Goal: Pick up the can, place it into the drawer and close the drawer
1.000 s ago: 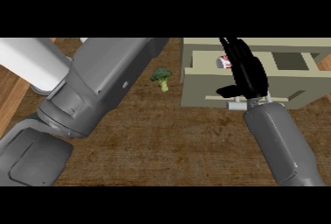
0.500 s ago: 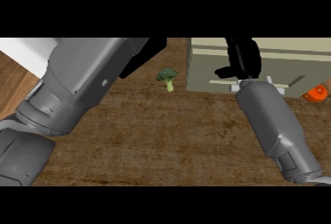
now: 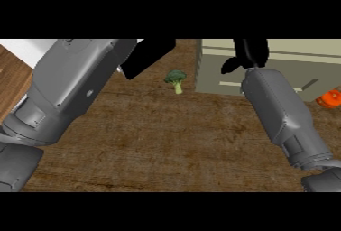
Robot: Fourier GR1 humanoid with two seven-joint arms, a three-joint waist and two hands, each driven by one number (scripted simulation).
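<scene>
The can shows nowhere in the head view. A beige drawer unit (image 3: 286,67) stands at the upper right, and only its flat front and part of its top show; no open compartment is in sight. My right hand (image 3: 248,53) lies against that front near the top edge, fingers straight and thumb sticking out to the left, holding nothing. The right forearm (image 3: 283,115) runs down to the lower right. My left hand (image 3: 148,55) hangs over the counter at the upper middle, only a dark block of it showing, left of the drawer unit.
A small broccoli floret (image 3: 176,80) lies on the brown counter (image 3: 173,144) between the two hands. An orange object (image 3: 330,98) sits at the right edge beside the drawer unit. My large left forearm (image 3: 66,94) covers the left side. A white surface (image 3: 20,52) shows at the far left.
The open drawer with the can inside has gone from sight; only the closed-looking front and part of the top show now. My right hand stayed on the front, and the orange object came into view at right.
</scene>
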